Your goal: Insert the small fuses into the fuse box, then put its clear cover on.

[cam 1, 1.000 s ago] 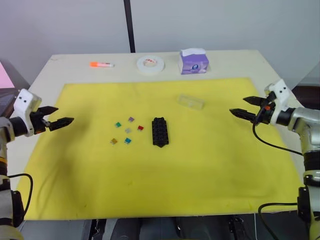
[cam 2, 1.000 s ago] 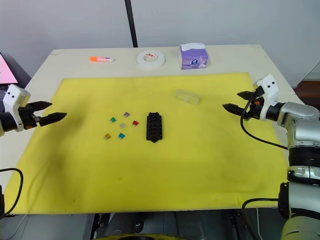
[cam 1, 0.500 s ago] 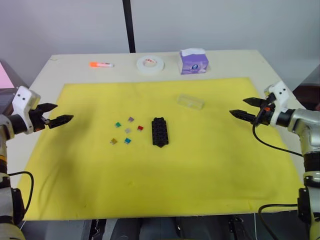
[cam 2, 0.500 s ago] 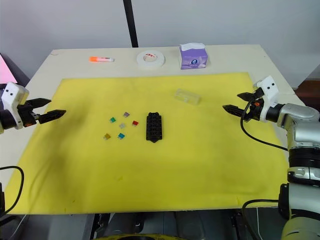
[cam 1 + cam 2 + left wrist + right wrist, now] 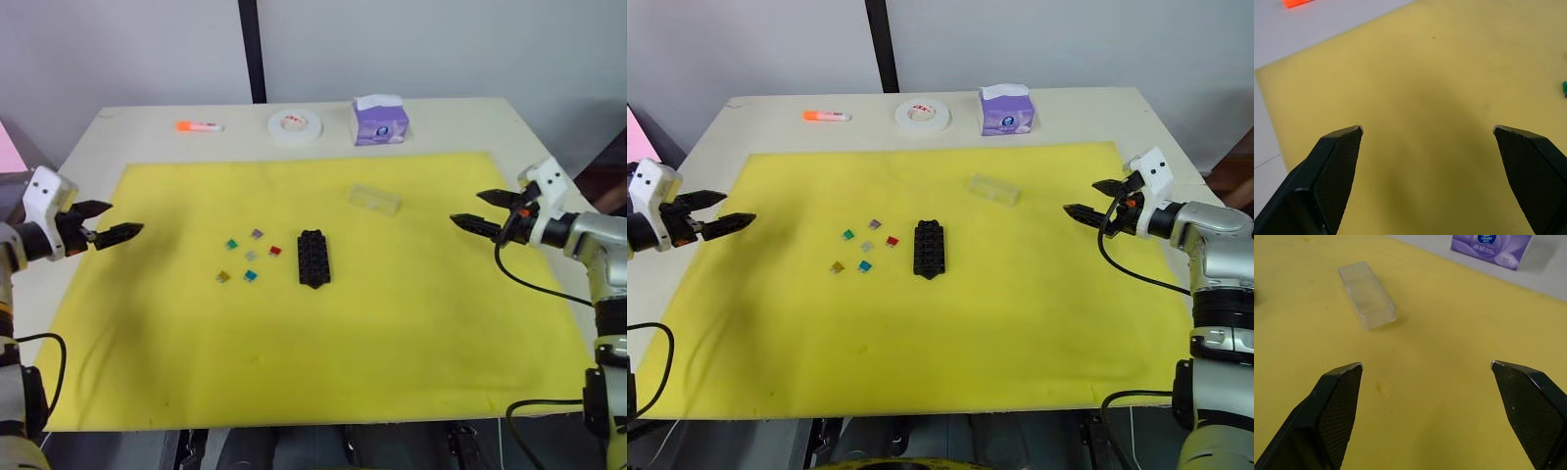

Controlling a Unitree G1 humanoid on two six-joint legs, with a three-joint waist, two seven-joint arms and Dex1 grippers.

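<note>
The black fuse box point(image 5: 313, 258) lies in the middle of the yellow mat point(image 5: 392, 323). Just to its left the small fuses are scattered loose: green point(image 5: 231, 244), purple point(image 5: 257, 234), red point(image 5: 275, 251), grey point(image 5: 251, 256), orange point(image 5: 222, 277) and teal point(image 5: 250, 276). The clear cover point(image 5: 374, 199) lies flat behind and right of the box, and the right wrist view looks at the cover point(image 5: 1366, 294) from close by. My left gripper point(image 5: 122, 220) hovers open over the mat's left edge, holding nothing. Over the right edge my right gripper point(image 5: 467, 207) is open and empty too.
On the bare table behind the mat lie an orange marker point(image 5: 199, 126), a white tape roll point(image 5: 296, 126) and a purple tissue box point(image 5: 379, 119). A black pole point(image 5: 248, 49) rises behind the table. Bare mat stretches in front of the box.
My left gripper has drifted slightly outward to the left. The right gripper and the things on the mat have stayed put.
</note>
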